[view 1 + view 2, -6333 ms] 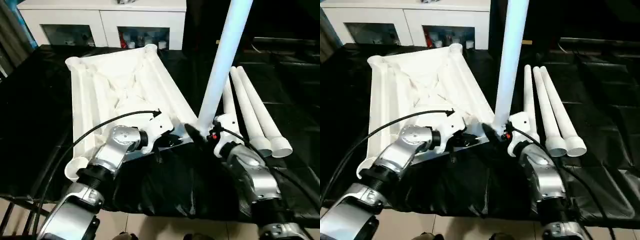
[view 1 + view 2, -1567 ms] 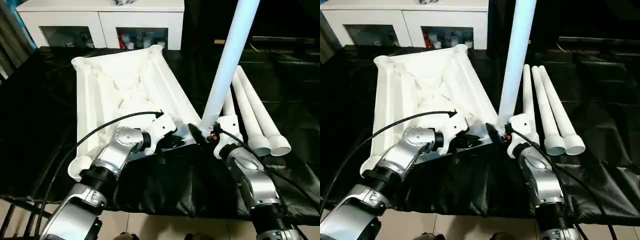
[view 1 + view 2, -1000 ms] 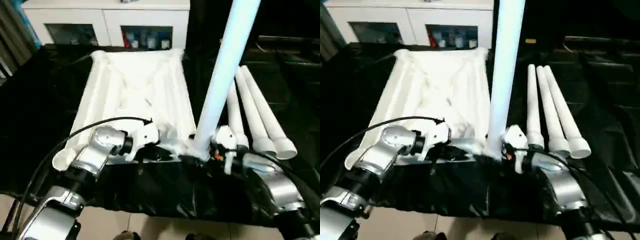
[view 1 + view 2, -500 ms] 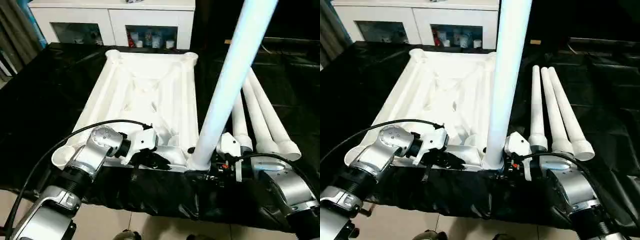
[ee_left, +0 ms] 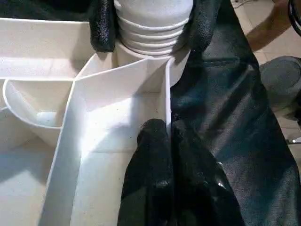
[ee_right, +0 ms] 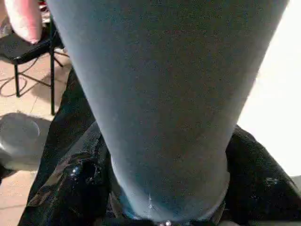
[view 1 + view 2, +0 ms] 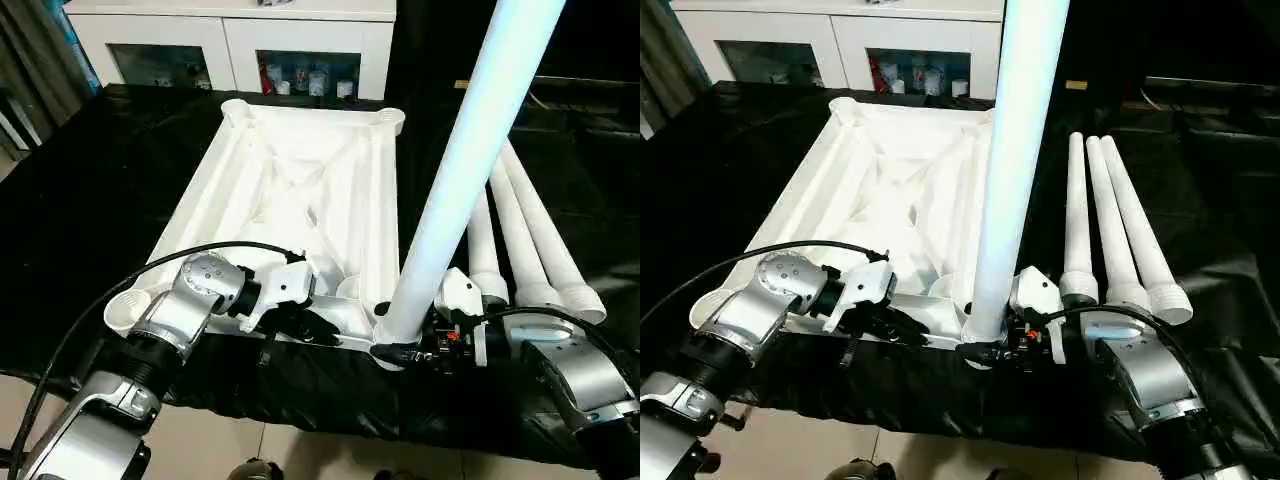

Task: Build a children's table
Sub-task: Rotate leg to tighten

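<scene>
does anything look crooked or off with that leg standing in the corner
Yes: the standing leg leans off vertical, away from the upside-down tabletop, though its ribbed base sits at the near corner socket. The right gripper brackets its base. Three spare legs lie neatly beside it.

We read the setting as an indoor room fitted out as a robot test space with home-style furniture. At the far side stands a white cabinet (image 7: pixel 230 45) whose glass doors show small jars and bottles (image 7: pixel 300 78) on its shelf. The work surface is draped in a glossy black cloth (image 7: pixel 90 190) that hangs over the near edge above a pale tiled floor (image 7: pixel 200 450). We also see a dark folding chair (image 6: pixel 28 52) on that floor and a curtain (image 7: pixel 40 60) at one side.
</scene>
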Controlling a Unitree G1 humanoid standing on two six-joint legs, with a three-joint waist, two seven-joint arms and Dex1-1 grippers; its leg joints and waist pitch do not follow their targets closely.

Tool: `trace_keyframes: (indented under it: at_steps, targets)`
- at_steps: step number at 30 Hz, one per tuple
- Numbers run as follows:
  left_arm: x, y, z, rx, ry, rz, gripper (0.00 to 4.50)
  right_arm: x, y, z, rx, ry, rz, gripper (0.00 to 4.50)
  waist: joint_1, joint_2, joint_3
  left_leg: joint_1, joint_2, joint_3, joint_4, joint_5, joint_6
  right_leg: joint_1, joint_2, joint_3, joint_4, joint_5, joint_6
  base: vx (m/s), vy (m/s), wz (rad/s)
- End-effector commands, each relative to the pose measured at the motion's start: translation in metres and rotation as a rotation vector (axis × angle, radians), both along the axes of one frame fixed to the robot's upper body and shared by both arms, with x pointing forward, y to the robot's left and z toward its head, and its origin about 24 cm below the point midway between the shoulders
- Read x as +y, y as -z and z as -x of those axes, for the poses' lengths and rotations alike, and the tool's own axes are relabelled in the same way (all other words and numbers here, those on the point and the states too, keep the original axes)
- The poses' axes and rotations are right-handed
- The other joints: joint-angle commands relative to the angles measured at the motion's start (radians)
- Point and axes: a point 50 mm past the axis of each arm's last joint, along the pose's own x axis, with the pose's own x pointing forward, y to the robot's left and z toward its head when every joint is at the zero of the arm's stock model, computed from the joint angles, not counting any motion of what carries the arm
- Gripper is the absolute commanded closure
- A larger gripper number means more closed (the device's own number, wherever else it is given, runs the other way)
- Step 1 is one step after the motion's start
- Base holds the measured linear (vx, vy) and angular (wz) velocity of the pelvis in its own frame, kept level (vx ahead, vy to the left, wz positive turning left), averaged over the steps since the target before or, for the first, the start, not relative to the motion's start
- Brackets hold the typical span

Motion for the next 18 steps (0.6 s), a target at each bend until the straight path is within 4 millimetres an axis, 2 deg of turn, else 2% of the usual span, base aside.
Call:
trace_keyframes:
  at_steps: [1,2,3,4,6,9,10,11,13,14,18]
  targets:
    - [-0.007,0.004,0.0,0.006,-0.009,-0.016,4.5,0.006,0.012,-0.002,0.025,0.076,0.022,1.78,-0.004,-0.009,-0.059,0.009,0.06,-0.024,-0.052,-0.154,0.094,0.049,-0.084,0.044,-0.068,-0.135,-0.258,0.0,0.0,0.0]
    - [-0.011,0.003,-0.006,-0.004,-0.075,0.004,4.5,0.011,0.013,-0.011,0.003,0.192,0.005,1.78,-0.009,-0.007,-0.053,0.009,0.057,-0.024,-0.057,-0.179,0.077,0.047,-0.084,0.044,-0.074,-0.197,-0.246,0.0,0.0,0.0]
    - [-0.012,0.003,-0.007,-0.005,-0.084,0.008,4.5,0.012,0.013,-0.012,0.003,0.206,-0.001,1.78,-0.011,-0.007,-0.052,0.011,0.056,-0.026,-0.058,-0.198,0.067,0.047,-0.086,0.043,-0.08,-0.24,-0.237,0.0,0.0,0.0]
    - [-0.016,0.002,-0.01,-0.01,-0.132,0.026,4.5,0.016,0.014,-0.018,-0.003,0.283,-0.017,1.78,-0.017,-0.014,-0.051,0.011,0.054,-0.029,-0.061,-0.222,0.048,0.051,-0.087,0.043,-0.085,-0.308,-0.215,0.0,0.0,0.0]
    - [-0.022,0.002,-0.015,-0.017,-0.185,0.045,4.5,0.019,0.016,-0.025,-0.016,0.379,-0.025,1.78,-0.027,-0.01,-0.049,0.012,0.055,-0.033,-0.066,-0.247,0.028,0.046,-0.087,0.044,-0.089,-0.367,-0.195,0.0,0.0,0.0]
    - [-0.028,0.001,-0.019,-0.025,-0.243,0.056,4.5,0.023,0.021,-0.03,-0.018,0.476,-0.03,1.78,-0.045,-0.011,-0.05,0.011,0.053,-0.035,-0.066,-0.264,0.021,0.044,-0.086,0.046,-0.091,-0.353,-0.194,0.0,0.0,0.0]
    - [-0.032,0.001,-0.021,-0.033,-0.268,0.06,4.5,0.025,0.023,-0.032,-0.024,0.518,-0.031,1.78,-0.045,-0.011,-0.051,0.012,0.053,-0.034,-0.065,-0.262,0.025,0.044,-0.086,0.047,-0.091,-0.342,-0.196,0.0,0.0,0.0]
    - [-0.036,0.001,-0.023,-0.04,-0.295,0.062,4.5,0.028,0.026,-0.033,-0.023,0.564,-0.033,1.78,-0.047,-0.015,-0.05,0.01,0.053,-0.032,-0.064,-0.256,0.029,0.043,-0.085,0.048,-0.09,-0.327,-0.198,0.0,0.0,0.0]
    - [-0.045,0.001,-0.025,-0.045,-0.345,0.074,4.5,0.032,0.03,-0.035,-0.027,0.658,-0.042,1.78,-0.049,-0.011,-0.051,0.011,0.053,-0.03,-0.063,-0.234,0.033,0.04,-0.085,0.049,-0.088,-0.291,-0.209,0.0,0.0,0.0]
    - [-0.049,0.001,-0.026,-0.059,-0.37,0.072,4.5,0.034,0.033,-0.036,-0.026,0.712,-0.041,1.78,-0.049,-0.015,-0.052,0.01,0.051,-0.029,-0.062,-0.229,0.037,0.041,-0.085,0.048,-0.088,-0.285,-0.208,0.0,0.0,0.0]
    - [-0.059,0.002,-0.025,-0.078,-0.408,0.09,4.5,0.042,0.035,-0.035,-0.052,0.778,-0.046,1.78,-0.048,-0.01,-0.053,0.008,0.05,-0.029,-0.061,-0.208,0.048,0.043,-0.083,0.049,-0.086,-0.243,-0.209,0.0,0.0,0.0]
